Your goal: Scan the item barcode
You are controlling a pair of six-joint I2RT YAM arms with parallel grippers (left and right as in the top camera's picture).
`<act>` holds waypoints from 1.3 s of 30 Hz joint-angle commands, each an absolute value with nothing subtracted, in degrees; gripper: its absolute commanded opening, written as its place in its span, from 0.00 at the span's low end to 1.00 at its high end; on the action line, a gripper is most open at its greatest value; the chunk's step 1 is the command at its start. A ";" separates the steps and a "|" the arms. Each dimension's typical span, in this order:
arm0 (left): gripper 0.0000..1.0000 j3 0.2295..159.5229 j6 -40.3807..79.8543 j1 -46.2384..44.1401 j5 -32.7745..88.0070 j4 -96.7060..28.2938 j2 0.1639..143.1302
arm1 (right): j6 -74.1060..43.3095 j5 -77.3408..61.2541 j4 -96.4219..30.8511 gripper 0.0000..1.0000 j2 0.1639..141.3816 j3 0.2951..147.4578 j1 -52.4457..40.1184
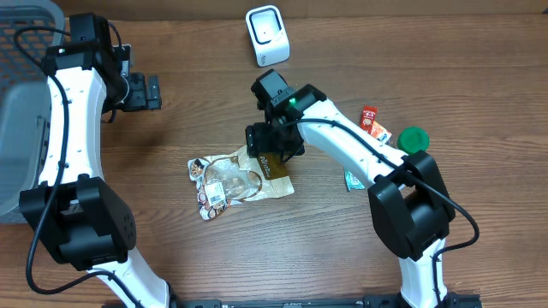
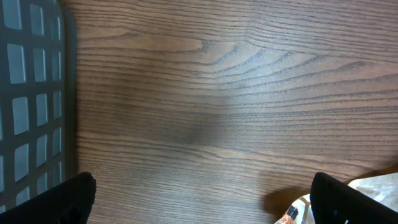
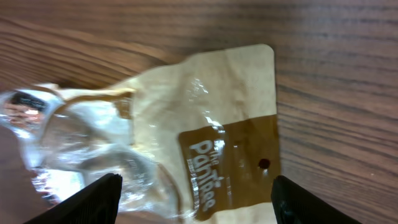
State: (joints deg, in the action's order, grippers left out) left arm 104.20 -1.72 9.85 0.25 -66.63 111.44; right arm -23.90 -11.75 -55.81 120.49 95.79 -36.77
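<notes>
Soft even light, blurry wrist views

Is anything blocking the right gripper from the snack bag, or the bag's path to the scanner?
Nothing visible. The right gripper hangs open right over the snack bag, and bare table lies between bag and white scanner.

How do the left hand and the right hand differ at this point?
The left hand hangs over bare table with nothing between its fingers; the right hand hangs over the bag, whose brown end lies between its fingers. The left hand sits by the basket at the table's side; the right hand is mid-table. Both are open and hold nothing.
</notes>
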 commanded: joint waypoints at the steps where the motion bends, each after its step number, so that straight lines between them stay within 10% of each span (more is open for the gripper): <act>1: 1.00 104.84 -2.63 9.72 0.49 -66.63 110.93 | -22.24 -8.99 -54.46 0.79 118.87 92.55 -38.61; 39: 1.00 104.84 -2.63 9.72 0.49 -66.63 110.93 | -22.41 17.54 -38.57 0.74 119.83 77.43 -44.93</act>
State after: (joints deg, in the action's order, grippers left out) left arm 104.20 -1.72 9.85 0.25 -66.63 111.44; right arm -22.48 7.97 -38.39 118.02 79.31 -45.50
